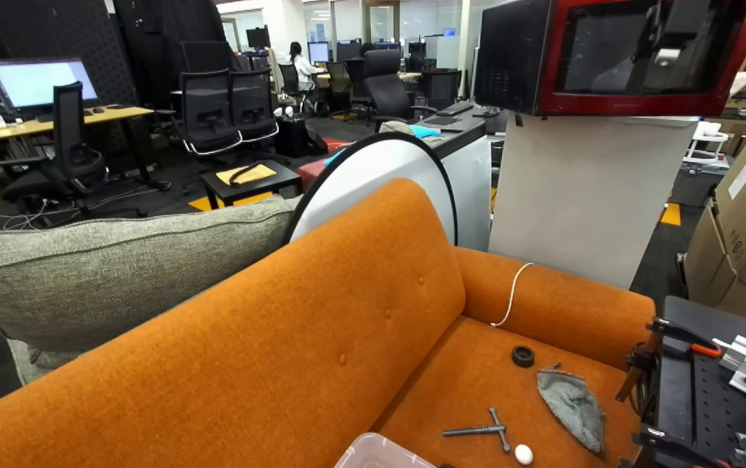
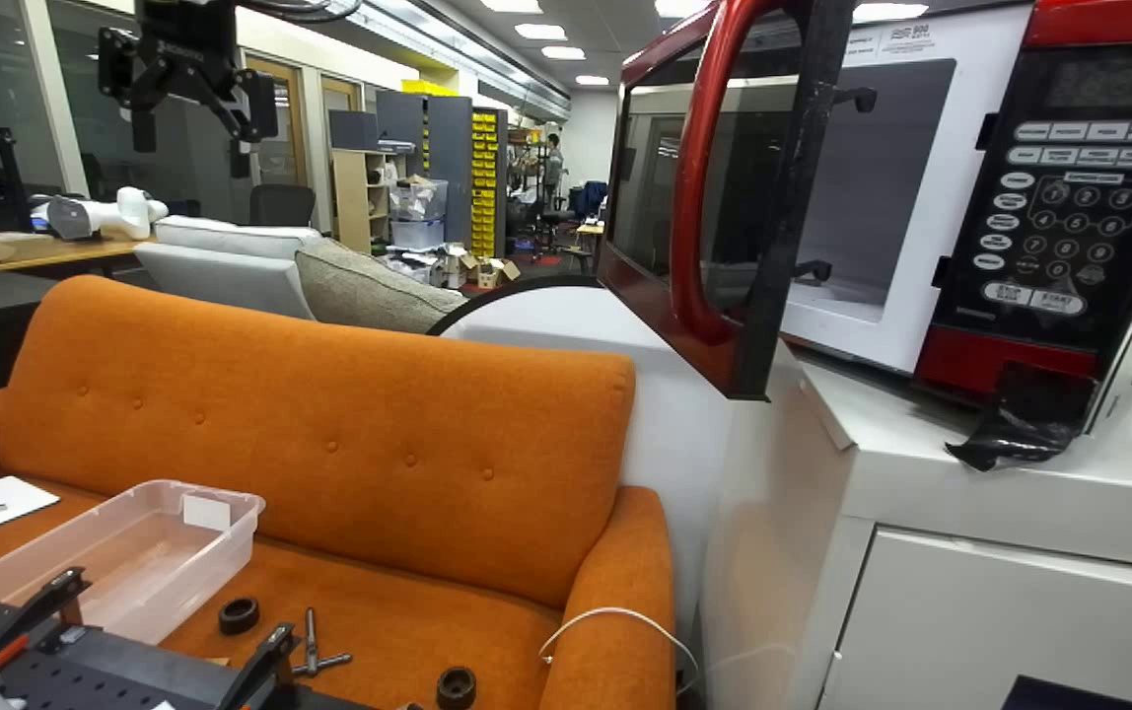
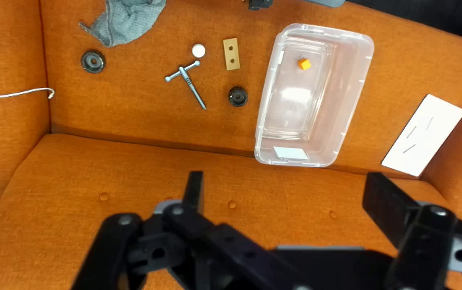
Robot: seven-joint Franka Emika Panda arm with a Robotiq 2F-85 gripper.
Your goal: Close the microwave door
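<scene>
Fingers (image 3: pixel 193 191) spread wide, nothing between them. Gripper (image 2: pixel 192 153) hangs over the orange sofa (image 3: pixel 134 173), tips down, touching nothing. Fair enough: shutting a door is a push, no grip needed, though I'd bring the fingers together for a stiffer contact. On the sofa below: clear tub (image 3: pixel 343 96) with an orange cube (image 3: pixel 304 64) in it, T-handle tool (image 3: pixel 190 85) loose nearby. None of it serves this job; probably just stored there. Farther out, beyond the sofa's arm, microwave (image 2: pixel 1069 197) on the white pedestal (image 2: pixel 1000 498), well apart from the gripper. Door (image 2: pixel 689 197) is swung out, latch hooks (image 2: pixel 860 97) clear of their slots (image 2: pixel 986 131), so closing isn't done. Black strip (image 2: pixel 1034 416) from the microwave's base onto the pedestal looks like tape, likely so it won't skid when shoved. Next move: reach the door's outer face, swing it home.
</scene>
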